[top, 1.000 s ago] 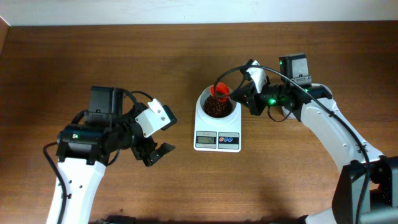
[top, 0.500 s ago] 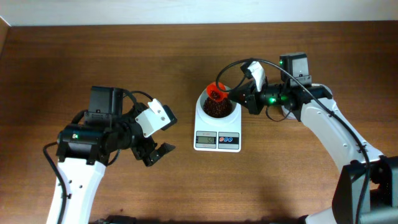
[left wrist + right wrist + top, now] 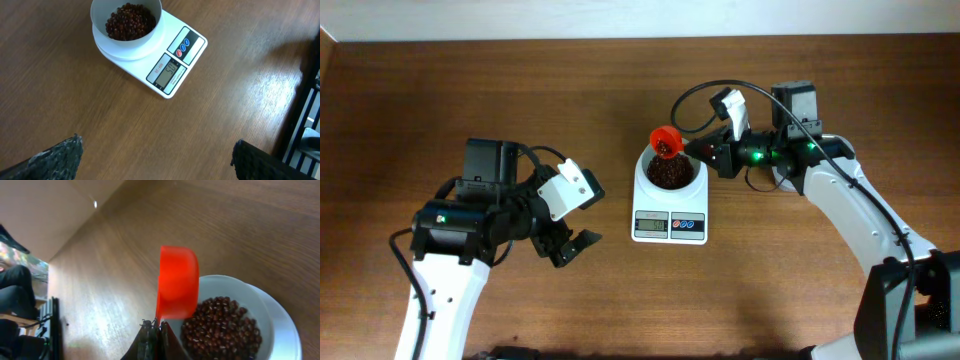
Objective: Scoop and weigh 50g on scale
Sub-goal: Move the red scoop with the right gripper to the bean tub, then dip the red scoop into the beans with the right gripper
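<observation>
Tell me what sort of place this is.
Probably a robotics lab bench rather than a kitchen: a left arm and a right arm work at a plain wooden table, with a small scale of beans between them.

White arm shells point(image 3: 440, 290), black joints point(image 3: 485, 165), looping black cables point(image 3: 692, 95), green light point(image 3: 757, 158)

The table point(image 3: 620, 90) was brown wood with a visible grain and a soft sheen. The scale point(image 3: 167, 22) was smooth white plastic (faintly glossy), the scoop point(image 3: 177, 282) bright orange plastic, and the beans point(image 3: 130, 21) smooth-skinned, slightly shiny.
</observation>
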`<state>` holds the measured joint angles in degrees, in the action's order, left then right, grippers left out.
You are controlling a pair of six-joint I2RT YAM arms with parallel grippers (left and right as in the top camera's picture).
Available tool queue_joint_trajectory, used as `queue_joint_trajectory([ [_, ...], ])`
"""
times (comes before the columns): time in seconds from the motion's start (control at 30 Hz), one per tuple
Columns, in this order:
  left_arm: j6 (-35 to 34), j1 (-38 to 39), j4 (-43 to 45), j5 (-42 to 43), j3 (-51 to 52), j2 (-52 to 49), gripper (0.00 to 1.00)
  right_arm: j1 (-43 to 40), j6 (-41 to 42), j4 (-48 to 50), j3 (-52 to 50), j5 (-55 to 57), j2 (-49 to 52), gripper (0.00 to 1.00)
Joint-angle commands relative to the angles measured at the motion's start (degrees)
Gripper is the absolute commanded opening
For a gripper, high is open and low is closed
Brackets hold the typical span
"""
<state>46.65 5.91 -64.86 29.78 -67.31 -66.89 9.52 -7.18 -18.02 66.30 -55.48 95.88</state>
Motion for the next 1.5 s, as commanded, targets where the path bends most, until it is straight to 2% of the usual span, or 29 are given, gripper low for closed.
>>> queue_joint_trajectory([
  [0.0,-0.31,-0.31,0.09,0.20,-1.09,-0.13,0.99,-1.77,1.40,1.09,-0.07,-6.62,0.94,0.04],
  [0.2,-0.31,-0.31,0.09,0.22,-1.09,-0.13,0.99,-6.60,7.54,2.21,-0.07,-7.19,0.94,0.04],
  [0.5,-0.31,-0.31,0.09,0.22,-1.09,-0.13,0.99,-19.91,7.61,-3.32,-0.09,-11.96,0.94,0.04],
  [0.77,-0.31,-0.31,0.09,0.20,-1.09,-0.13,0.99,-33.18,-3.76,-15.78,-0.09,-10.69,0.94,0.04],
  [0.93,-0.31,-0.31,0.09,0.22,-1.09,-0.13,0.99,-38.84,-9.18,-22.69,-0.07,-0.72,0.74,0.04],
  [1.1,-0.31,-0.31,0.09,0.20,-1.09,-0.13,0.99,-42.58,-9.14,-23.19,-0.07,2.80,-1.88,0.04],
  [1.3,-0.31,-0.31,0.09,0.22,-1.09,-0.13,0.99,-40.28,-9.09,-23.17,-0.07,16.59,-7.63,0.04],
  [1.47,-0.31,-0.31,0.09,0.22,-1.09,-0.13,0.99,-34.18,-8.87,-23.15,-0.07,30.38,-11.10,0.04],
])
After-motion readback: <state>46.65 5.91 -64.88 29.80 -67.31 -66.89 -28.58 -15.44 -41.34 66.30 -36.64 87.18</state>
